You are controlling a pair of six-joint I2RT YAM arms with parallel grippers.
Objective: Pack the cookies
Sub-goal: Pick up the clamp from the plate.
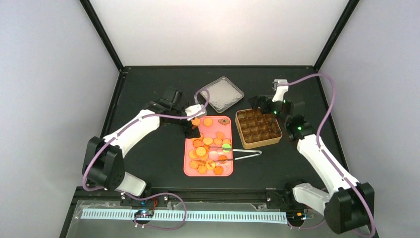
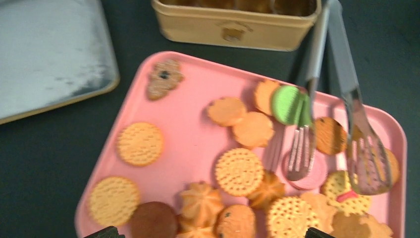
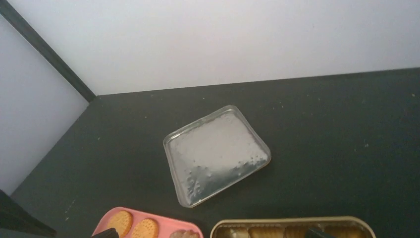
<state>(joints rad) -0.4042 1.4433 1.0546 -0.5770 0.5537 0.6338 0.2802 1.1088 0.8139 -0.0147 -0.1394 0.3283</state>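
The cookies lie loose on a pink tray in the middle of the dark bench, and none of them shows inside the tin from here. Most are orange-golden rounds, with one green cookie, a dark brown one at the left edge and a pale pink one. Metal tongs rest across the tray's right side, their slotted heads lying on the cookies (one head covers part of the pink one) and their handle reaching off the tray toward the tin. The golden tin stands just beside the tray on its right, uncovered, its inside divided into brown cups. Its silver lid lies flat on the bench beyond both, apart from them. The left gripper hovers over the far end of the tray, its fingers spread wide with nothing between them. The right gripper hangs above the tin's far edge, its fingers likewise wide apart and holding nothing.
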